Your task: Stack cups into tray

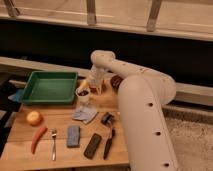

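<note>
A white cylindrical cup (83,96), dark at its mouth, is being seen standing upright on the table (57,120), just beside the green tray (50,88) at its right edge and outside it. The gripper (93,85) is being held just above and beside the cup; it is spread, not pinching.

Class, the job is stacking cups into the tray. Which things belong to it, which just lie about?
Job: white cup, green tray, gripper close beside the cup.
Lying about: fork, blue sponge, crumpled cloth, dark red bowl, round fruit.
</note>
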Controlling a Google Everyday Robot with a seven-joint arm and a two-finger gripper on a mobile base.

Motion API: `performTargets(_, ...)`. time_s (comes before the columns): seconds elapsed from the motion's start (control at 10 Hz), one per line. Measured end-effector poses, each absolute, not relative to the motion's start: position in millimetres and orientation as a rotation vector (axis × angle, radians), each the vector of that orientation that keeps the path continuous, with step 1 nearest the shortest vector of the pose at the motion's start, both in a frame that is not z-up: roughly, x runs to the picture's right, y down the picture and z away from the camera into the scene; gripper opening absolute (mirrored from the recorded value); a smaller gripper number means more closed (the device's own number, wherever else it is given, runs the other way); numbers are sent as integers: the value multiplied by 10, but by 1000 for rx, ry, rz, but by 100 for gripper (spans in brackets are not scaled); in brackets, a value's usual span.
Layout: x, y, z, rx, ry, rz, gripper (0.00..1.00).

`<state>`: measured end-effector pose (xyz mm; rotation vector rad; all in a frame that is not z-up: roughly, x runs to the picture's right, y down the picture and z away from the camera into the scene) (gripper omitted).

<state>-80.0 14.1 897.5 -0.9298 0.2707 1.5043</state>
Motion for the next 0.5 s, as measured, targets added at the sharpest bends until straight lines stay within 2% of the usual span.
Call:
performTargets(0.1, -775, 120, 8989, -928, 266, 1517, 71)
performTargets(0.5, -837, 99, 9010, -930, 252, 1519, 33)
